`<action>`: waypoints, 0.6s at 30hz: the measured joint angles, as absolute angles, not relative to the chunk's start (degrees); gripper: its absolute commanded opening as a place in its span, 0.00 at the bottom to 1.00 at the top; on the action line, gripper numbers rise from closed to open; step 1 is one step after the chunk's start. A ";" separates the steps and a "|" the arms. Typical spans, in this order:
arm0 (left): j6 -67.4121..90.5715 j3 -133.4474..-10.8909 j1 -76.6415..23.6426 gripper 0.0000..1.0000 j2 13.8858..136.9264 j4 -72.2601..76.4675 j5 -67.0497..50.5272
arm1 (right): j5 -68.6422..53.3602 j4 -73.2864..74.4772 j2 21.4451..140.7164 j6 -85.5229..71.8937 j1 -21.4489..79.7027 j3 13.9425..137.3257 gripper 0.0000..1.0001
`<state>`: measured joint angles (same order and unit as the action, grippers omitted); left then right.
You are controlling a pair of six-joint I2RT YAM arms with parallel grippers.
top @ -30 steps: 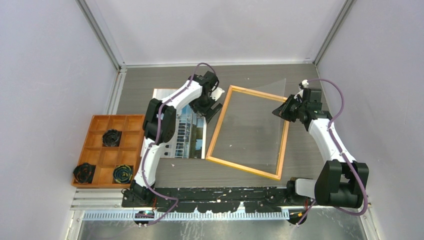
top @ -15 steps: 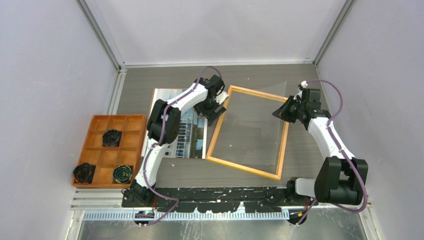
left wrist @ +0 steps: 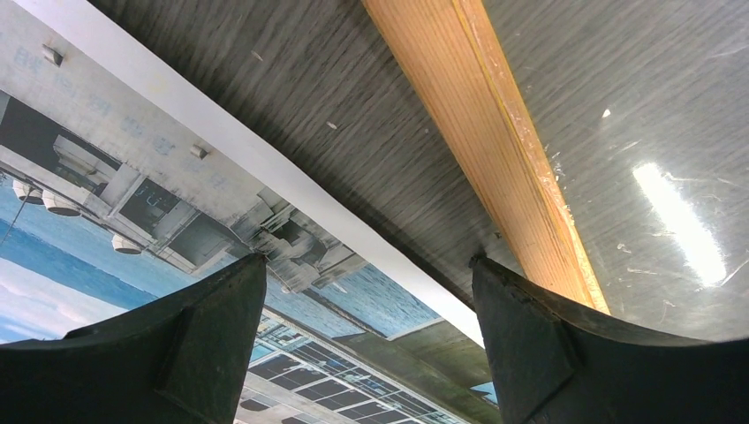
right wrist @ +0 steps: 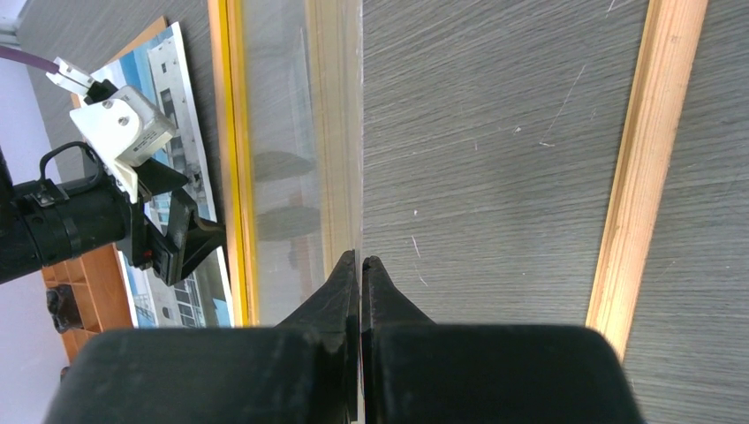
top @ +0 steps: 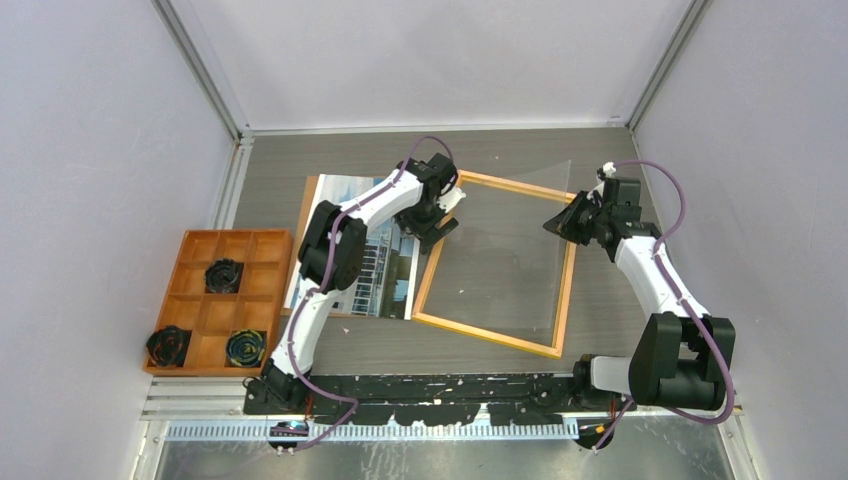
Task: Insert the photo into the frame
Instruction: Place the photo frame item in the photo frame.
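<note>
My left claw (left wrist: 366,269) is wide open and holds nothing. One finger hangs over the right edge of the big paper photo (top: 385,270) of a white building under blue sky. The other finger hangs over the grey table (top: 300,150), just beside the left bar of the thin wooden frame (top: 490,338).

My right claw (right wrist: 360,265) is pinched tight on the right edge of the clear sheet (right wrist: 283,132) and holds that side up off the frame.

I count one photo, one frame and one clear sheet. I also count one orange tray (top: 200,315) with three black round things (top: 224,274) in it.

The photo lies flat, picture side up, just left of the frame. Its long side runs from near me to far away, and its sky end points away from me. The frame lies on the table wood side up. It is long the same way, and its far end leans a little to the right.
</note>
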<state>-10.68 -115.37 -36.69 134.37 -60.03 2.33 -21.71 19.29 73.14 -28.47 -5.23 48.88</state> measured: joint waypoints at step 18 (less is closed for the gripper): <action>-11.05 -115.37 -36.82 0.87 134.34 -59.99 2.70 | -22.06 16.64 75.29 -28.82 -5.41 48.10 0.24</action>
<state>-11.05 -115.37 -36.82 134.34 -59.99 2.70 -22.06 16.64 75.29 -28.82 -5.41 48.10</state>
